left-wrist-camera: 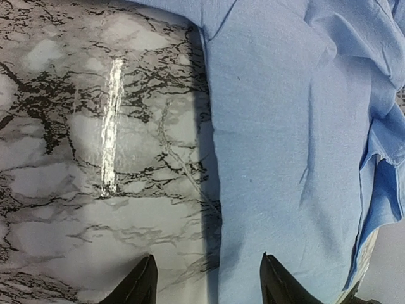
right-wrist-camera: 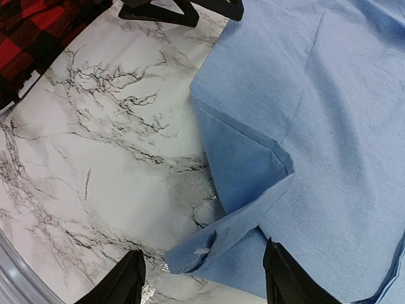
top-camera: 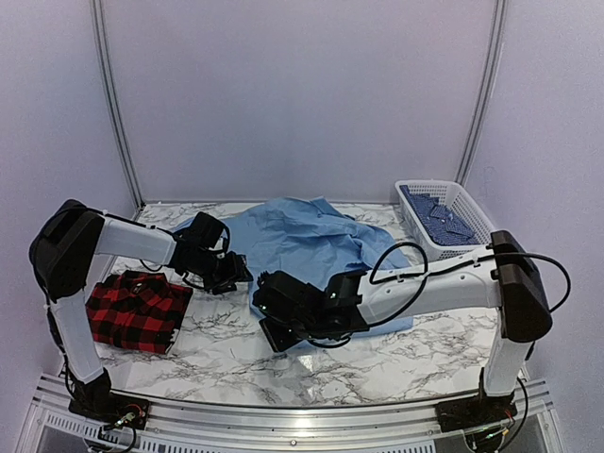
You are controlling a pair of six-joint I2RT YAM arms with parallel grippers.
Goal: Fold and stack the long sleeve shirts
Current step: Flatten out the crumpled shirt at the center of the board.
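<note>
Marble-patterned table (top-camera: 217, 354) carries the light blue shirt (top-camera: 307, 236) rumpled across its middle, and the wrist cameras catch what the overhead hides: left gripper (left-wrist-camera: 207, 269), fingers apart, straddling that shirt's side edge, right gripper (right-wrist-camera: 201, 263), fingers apart too, over its turned-back hem corner. Overhead alone gives the wider scene: plaid shirt (top-camera: 137, 310) folded flat well off the blue shirt's left, white basket (top-camera: 472, 215) just off its right with dark patterned cloth inside.

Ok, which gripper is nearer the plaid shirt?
Left. The left gripper hovers just beyond the far corner of the plaid shirt; the right gripper is further off, over the blue shirt.
</note>
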